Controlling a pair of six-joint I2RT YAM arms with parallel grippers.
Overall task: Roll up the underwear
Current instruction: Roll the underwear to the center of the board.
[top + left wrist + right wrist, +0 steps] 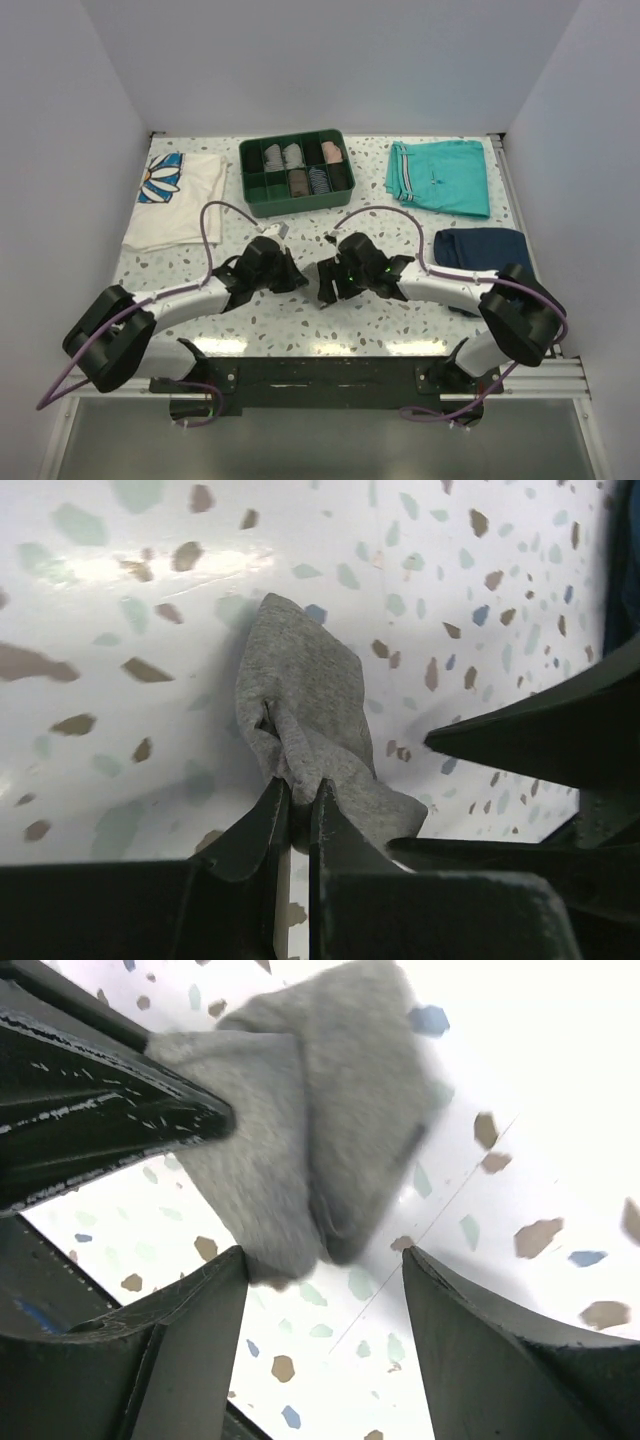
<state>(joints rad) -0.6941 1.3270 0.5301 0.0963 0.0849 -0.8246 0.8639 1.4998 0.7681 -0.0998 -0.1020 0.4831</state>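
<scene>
The underwear (305,705) is a small grey cloth, crumpled on the speckled table. My left gripper (297,798) is shut on its near edge. In the right wrist view the underwear (330,1130) lies just ahead of my right gripper (325,1265), which is open, with the cloth's tip near the left finger (200,1310). The left gripper's dark fingers (120,1090) hold the cloth's far corner there. In the top view both grippers, left (298,275) and right (325,278), meet tip to tip at the table's middle and partly hide the cloth.
A green divided tray (249,200) holding several rolled garments stands at the back centre. Teal shorts (440,175) lie back right, a navy folded garment (480,245) lies right, and a white daisy-print shirt (175,205) lies left.
</scene>
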